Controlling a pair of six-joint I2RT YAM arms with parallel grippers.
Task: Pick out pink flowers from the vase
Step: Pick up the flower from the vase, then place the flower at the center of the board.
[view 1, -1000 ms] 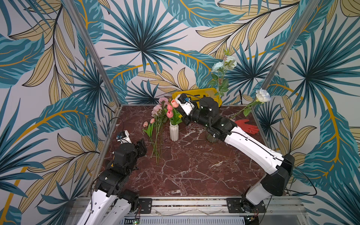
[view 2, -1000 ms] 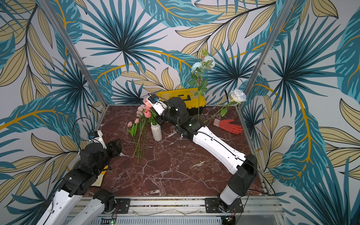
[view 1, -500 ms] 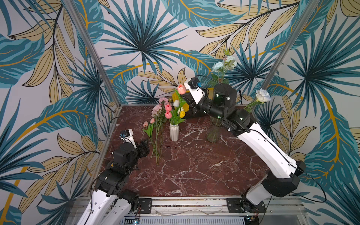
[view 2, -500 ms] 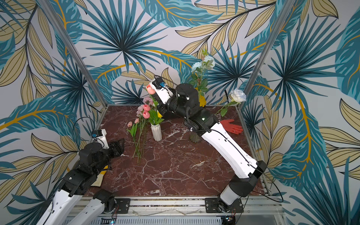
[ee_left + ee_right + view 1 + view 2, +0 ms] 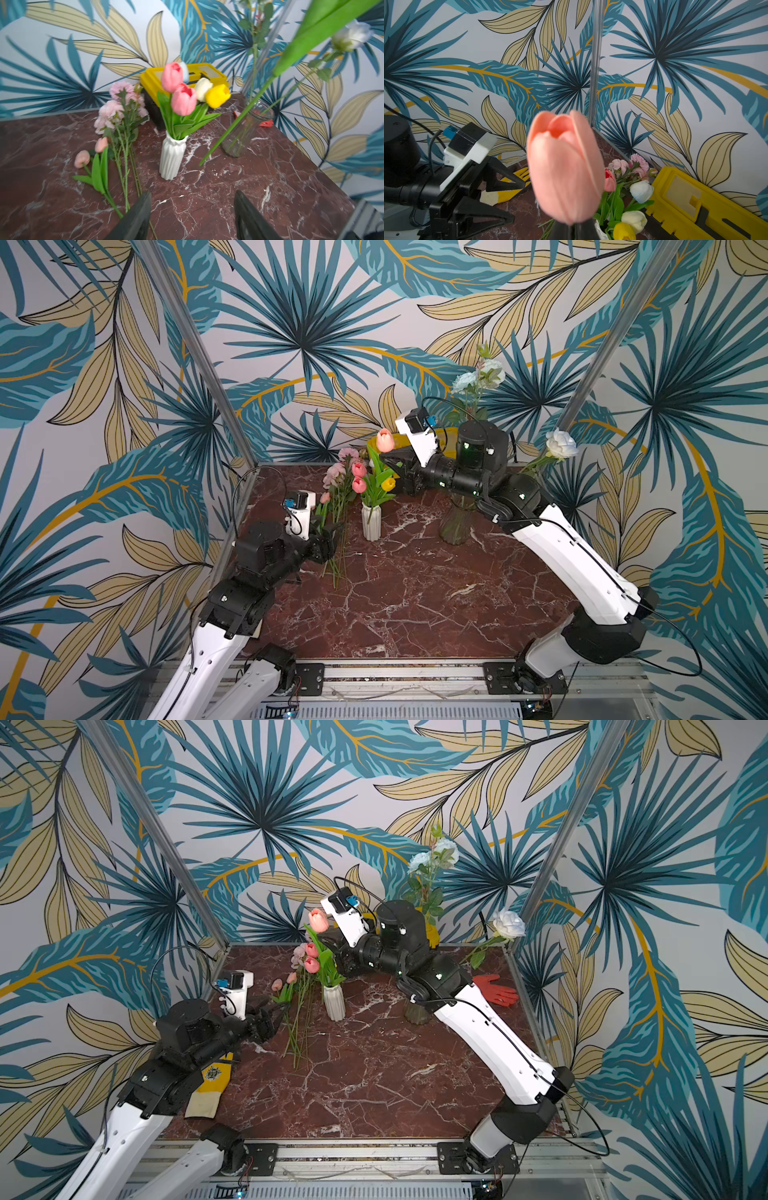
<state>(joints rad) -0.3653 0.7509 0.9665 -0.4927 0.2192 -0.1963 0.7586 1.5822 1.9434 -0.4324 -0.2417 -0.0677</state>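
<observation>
A white ribbed vase [image 5: 371, 522] [image 5: 172, 158] stands mid-table with two pink tulips [image 5: 358, 477] [image 5: 182, 99], a yellow one and white ones in it. Above and in front of it my right gripper [image 5: 388, 456] [image 5: 572, 230] is shut on the stem of another pink tulip [image 5: 385, 440] [image 5: 318, 919] [image 5: 564, 168]. Its long green stem [image 5: 239, 120] hangs free of the vase. Several pink flowers [image 5: 338, 489] [image 5: 116, 112] lie on the table left of the vase. My left gripper [image 5: 332, 535] [image 5: 192, 195] is open and empty, raised well above the table.
A glass vase [image 5: 457, 522] to the right holds pale blue flowers [image 5: 478, 373] and a white rose [image 5: 561, 443]. A yellow toolbox [image 5: 205, 72] [image 5: 695, 197] sits at the back wall. A red glove [image 5: 496, 990] lies back right, a yellow glove [image 5: 212, 1081] under my left arm.
My right gripper has risen from among the blooms, lifting the pink tulip up and clear of the white vase. My left arm has shifted slightly toward the lying flowers.
</observation>
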